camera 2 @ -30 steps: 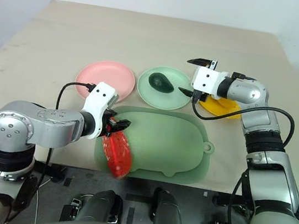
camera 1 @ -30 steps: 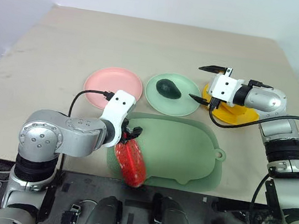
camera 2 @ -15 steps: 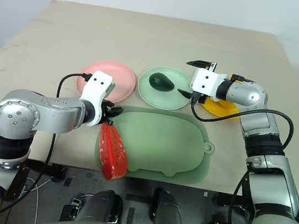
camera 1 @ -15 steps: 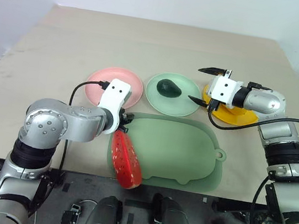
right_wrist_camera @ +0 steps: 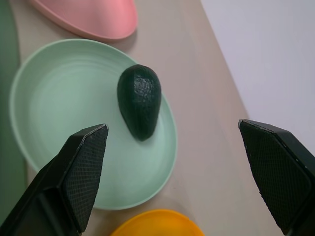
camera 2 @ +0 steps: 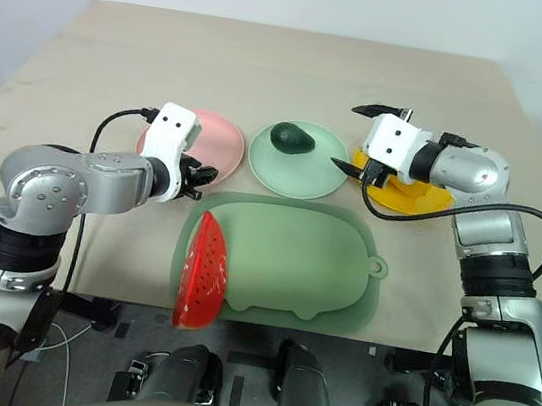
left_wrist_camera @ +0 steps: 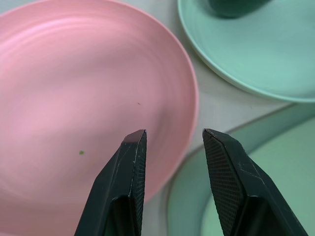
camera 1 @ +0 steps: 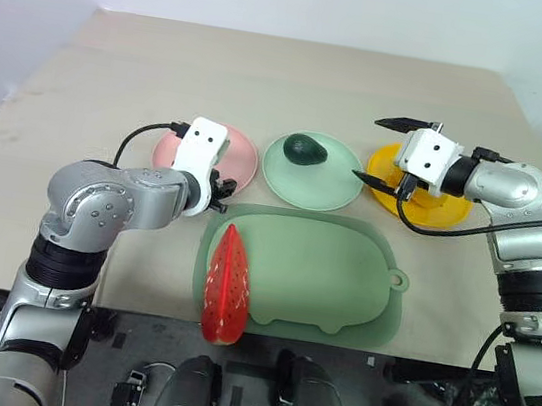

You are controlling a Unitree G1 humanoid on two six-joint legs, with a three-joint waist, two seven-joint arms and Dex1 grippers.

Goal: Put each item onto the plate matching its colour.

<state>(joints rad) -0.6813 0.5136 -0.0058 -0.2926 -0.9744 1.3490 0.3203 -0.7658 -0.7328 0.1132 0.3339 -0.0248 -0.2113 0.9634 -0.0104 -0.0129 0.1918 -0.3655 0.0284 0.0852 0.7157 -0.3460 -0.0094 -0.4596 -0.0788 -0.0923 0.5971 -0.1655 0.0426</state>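
Note:
The red watermelon wedge [camera 1: 226, 283] lies free on the left edge of the green mat [camera 1: 322, 271], its near end jutting past the table's front edge. My left gripper [camera 1: 221, 186] hovers over the near rim of the pink plate [left_wrist_camera: 74, 88]. It is partly open, its fingertips [left_wrist_camera: 135, 147] a few centimetres apart with nothing between them. The dark green avocado [right_wrist_camera: 139, 101] rests on the mint green plate [camera 1: 329, 186]. My right gripper [camera 1: 370, 148] stands wide open and empty between the green plate and the yellow plate [camera 1: 442, 209].
The three plates stand in a row across the middle of the beige table [camera 1: 269, 72], just beyond the mat. The mat's tab [camera 1: 399, 280] points right. Bare tabletop stretches behind the plates to the far edge.
The watermelon has come out of my left gripper and now lies on the mat's left edge. The left gripper has moved away from it to the pink plate. The right gripper shifted slightly right.

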